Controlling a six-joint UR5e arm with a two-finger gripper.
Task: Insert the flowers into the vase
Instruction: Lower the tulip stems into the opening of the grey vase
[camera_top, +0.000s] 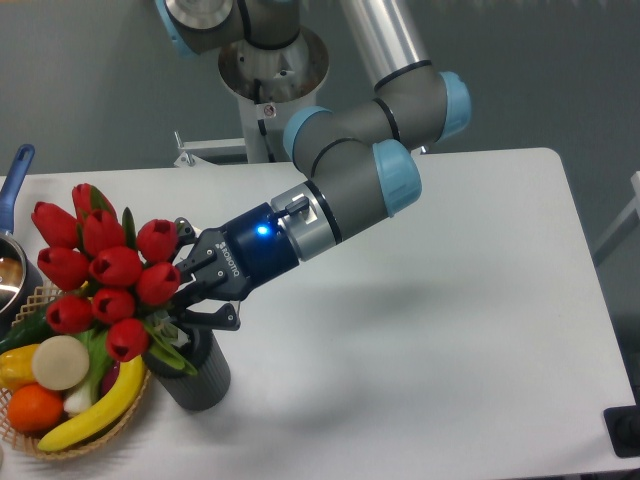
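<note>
We see the bunch of red tulips with green stems (100, 270) leaning left, stems entering the dark grey ribbed vase (195, 372) near the counter's (450, 330) front-left corner; the gripper (190, 297) clasps the stems for guidance, beside the woven basket (75, 445).

stems (172, 335): hidden by hand (183, 300) | pan (12, 215): cut off left

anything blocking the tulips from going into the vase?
Nothing visible. The gripper holds the flowers by the stems right over the vase mouth. The fruit basket sits beside the vase, under the buds, not across the opening.
</note>
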